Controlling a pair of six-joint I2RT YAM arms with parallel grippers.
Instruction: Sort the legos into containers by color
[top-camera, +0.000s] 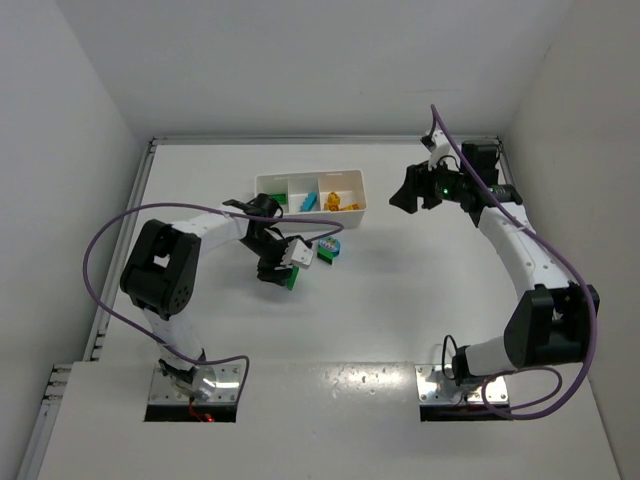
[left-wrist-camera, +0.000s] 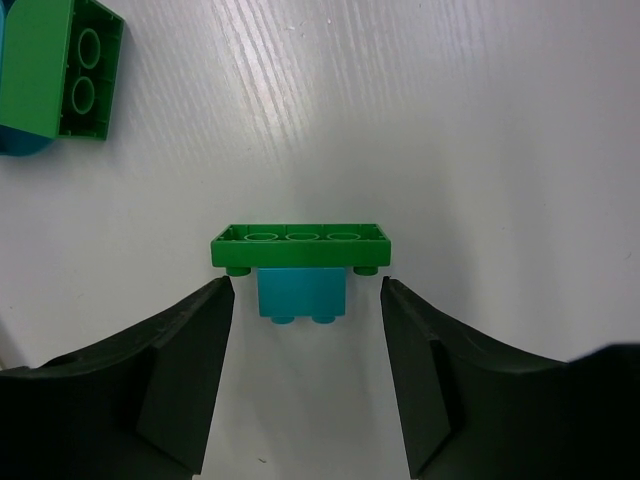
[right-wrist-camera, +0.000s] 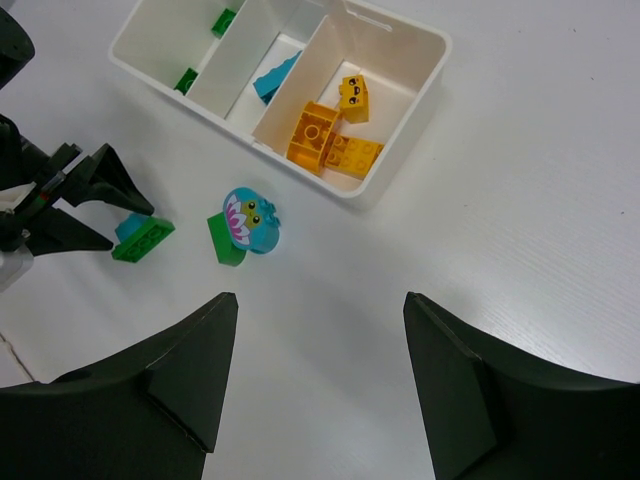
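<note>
Robot test cell, laboratory type. White table (top-camera: 350, 320) boxed by plain white walls (top-camera: 300, 60); two arms (top-camera: 520, 250) bolted to metal plates (top-camera: 430, 383) at its near edge, purple cables (top-camera: 88, 255) looping loose.

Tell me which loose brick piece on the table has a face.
The rounded blue one stuck to a green brick; the other, a green plate joined to a blue block, is plain.

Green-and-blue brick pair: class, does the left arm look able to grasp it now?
Probably yes: the left gripper is open, the brick pair lies between its fingertips, nothing blocking.
</note>
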